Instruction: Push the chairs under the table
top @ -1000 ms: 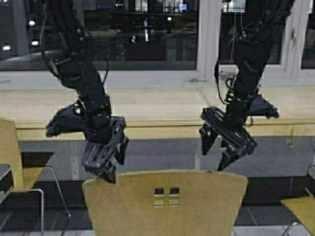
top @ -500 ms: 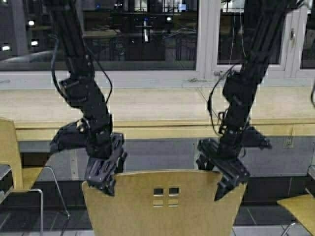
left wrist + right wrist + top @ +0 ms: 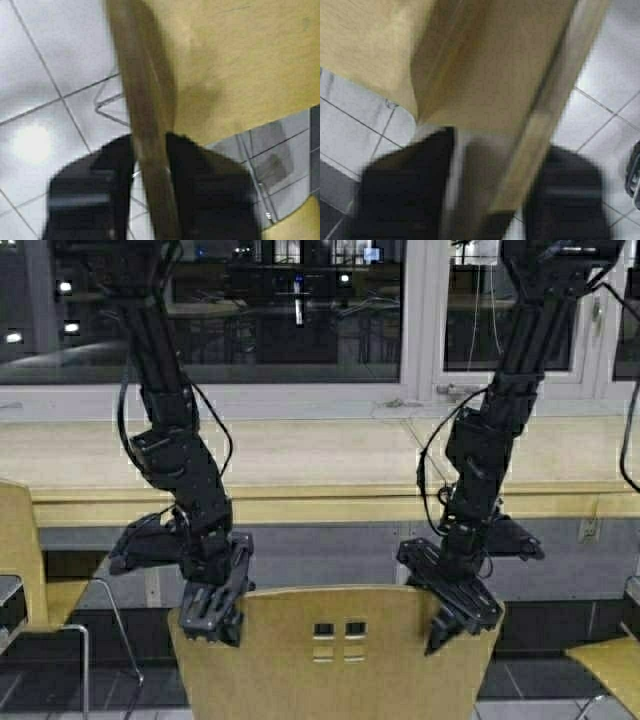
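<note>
Both grippers have dropped since a second ago, from hovering above the chair (image 3: 335,655) to straddling the top edge of its back. On the left corner, the left gripper (image 3: 212,608) has its fingers (image 3: 207,192) on either side of the thin plywood edge, not yet clenched on it. At the right corner, the right gripper (image 3: 455,612) straddles the edge with a gap showing beside one finger (image 3: 405,187), not clenched. Beyond the chair back, the table (image 3: 330,455) runs left to right on the far side.
</note>
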{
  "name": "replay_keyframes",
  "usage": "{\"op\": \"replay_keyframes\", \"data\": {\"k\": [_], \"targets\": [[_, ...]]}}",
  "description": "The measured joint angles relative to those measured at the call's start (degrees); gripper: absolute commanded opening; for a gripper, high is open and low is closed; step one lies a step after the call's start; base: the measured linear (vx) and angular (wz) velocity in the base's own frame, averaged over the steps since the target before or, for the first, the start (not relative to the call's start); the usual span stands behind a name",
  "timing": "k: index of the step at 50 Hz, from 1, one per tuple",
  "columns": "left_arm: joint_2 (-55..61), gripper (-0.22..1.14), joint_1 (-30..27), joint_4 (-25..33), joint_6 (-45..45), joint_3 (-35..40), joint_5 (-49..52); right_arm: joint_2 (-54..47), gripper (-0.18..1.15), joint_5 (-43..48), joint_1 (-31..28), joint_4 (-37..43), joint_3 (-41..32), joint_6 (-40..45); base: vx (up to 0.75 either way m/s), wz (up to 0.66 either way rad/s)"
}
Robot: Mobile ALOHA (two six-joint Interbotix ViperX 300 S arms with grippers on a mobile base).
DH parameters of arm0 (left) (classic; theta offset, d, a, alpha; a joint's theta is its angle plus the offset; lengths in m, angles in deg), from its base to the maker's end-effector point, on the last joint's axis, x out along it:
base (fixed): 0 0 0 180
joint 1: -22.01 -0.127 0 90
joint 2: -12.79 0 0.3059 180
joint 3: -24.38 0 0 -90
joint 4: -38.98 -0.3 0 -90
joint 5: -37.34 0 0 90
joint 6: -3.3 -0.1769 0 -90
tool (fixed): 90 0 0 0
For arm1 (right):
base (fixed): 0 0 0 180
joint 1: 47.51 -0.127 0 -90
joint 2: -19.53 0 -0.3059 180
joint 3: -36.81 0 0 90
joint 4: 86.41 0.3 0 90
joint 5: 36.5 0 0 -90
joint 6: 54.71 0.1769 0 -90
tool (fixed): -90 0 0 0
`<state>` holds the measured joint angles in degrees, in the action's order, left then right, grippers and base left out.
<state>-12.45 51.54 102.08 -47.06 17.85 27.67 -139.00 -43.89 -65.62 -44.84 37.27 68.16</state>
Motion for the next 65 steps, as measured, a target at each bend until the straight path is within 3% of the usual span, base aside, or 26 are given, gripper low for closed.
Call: {"op": "replay_keyframes", "data": {"k": [5,9,65], "targets": [[0.1,0.20,-0.2,0.2,0.7,0.0,0.3,-0.3,0.17,-0.2,0.1,0.5,0.0,1.6,0.04,0.02],[0.0,0.15,-0.4,0.4,1.6,0.0,0.4,-0.5,0.08,-0.2,0.2,0.6,0.1,1.7,0.07,0.02],[-0.9,0.15,-4.2,0.4,1.5,-2.0,1.2,-0.8,0.07,-1.2,-2.0,0.6,-0.4,1.7,0.18,0.01]]}}
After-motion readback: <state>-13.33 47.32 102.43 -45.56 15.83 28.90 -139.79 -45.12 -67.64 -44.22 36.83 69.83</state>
